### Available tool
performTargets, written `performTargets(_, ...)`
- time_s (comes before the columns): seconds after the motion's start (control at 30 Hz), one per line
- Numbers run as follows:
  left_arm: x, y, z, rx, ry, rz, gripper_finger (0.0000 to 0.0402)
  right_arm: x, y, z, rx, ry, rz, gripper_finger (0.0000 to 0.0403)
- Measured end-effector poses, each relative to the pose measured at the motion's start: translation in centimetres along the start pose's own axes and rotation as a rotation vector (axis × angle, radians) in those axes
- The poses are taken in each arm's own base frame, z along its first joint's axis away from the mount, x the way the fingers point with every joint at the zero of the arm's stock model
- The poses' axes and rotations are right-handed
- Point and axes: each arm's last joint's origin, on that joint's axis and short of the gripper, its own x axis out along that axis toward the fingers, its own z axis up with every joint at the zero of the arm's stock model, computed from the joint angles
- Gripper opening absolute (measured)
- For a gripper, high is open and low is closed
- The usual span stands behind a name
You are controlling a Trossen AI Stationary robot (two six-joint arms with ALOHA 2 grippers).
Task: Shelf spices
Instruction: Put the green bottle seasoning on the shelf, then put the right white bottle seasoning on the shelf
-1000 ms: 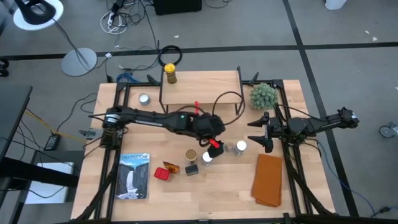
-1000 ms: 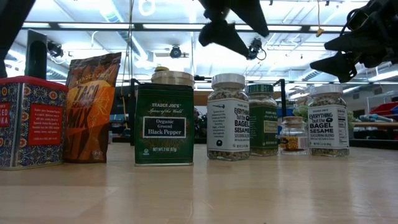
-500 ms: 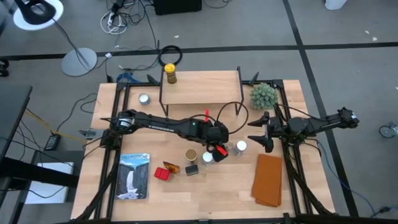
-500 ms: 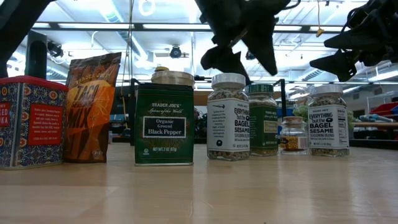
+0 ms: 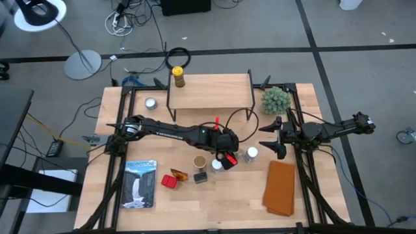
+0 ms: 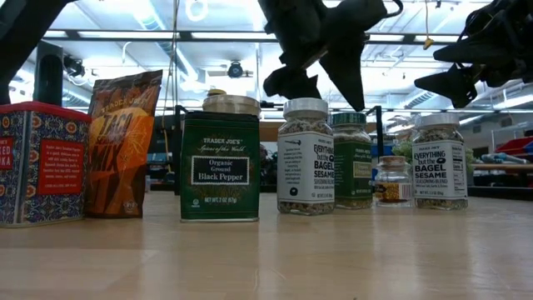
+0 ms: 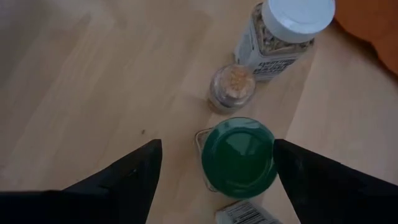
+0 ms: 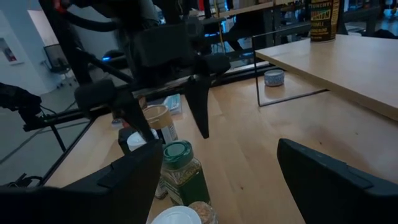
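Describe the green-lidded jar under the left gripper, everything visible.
The green-lidded jar has a round, glossy dark green lid, a clear body full of pale seasoning and a green label. It stands upright on the wooden table, ungripped, beside a tiny clear jar and a white-lidded jar. The open left gripper hovers directly above it.

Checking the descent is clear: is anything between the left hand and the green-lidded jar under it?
Nothing. In the left wrist view the open left hand frames the green-lidded jar with only air between; a small clear jar stands beyond.
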Motion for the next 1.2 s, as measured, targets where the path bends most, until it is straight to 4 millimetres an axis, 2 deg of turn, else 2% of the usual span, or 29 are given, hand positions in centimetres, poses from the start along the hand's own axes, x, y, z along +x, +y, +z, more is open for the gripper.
performTargets(0.2,1.0,-0.5,0.1,-0.024,-0.017,-0.044,0.0312,0.0,0.0,0.0,0.0,0.0,0.0,0.0318)
performTargets(0.37,2.3,-0.2,-0.9,-0.022,0.053,0.004,0.0312,0.0,0.0,0.0,0.0,0.001,0.0,0.0318)
performTargets(0.5,1.7,-0.1,-0.4,-0.034,0.017,0.003,0.0312,0.1,0.0,0.0,-0.001,0.002,0.0,0.0318)
performTargets(0.67,1.8,-0.2,-0.4,-0.028,0.02,0.003,0.0312,0.1,0.0,-0.1,-0.003,0.008,-0.002,0.0318)
performTargets(0.97,1.6,-0.5,-0.8,0.082,0.041,0.008,0.0312,0.1,0.0,-0.1,-0.003,0.008,-0.001,0.0318)
performTargets(1.2,1.6,-0.5,-0.7,0.084,0.038,0.006,0.0312,0.1,0.0,-0.1,-0.003,0.008,-0.001,0.0318)
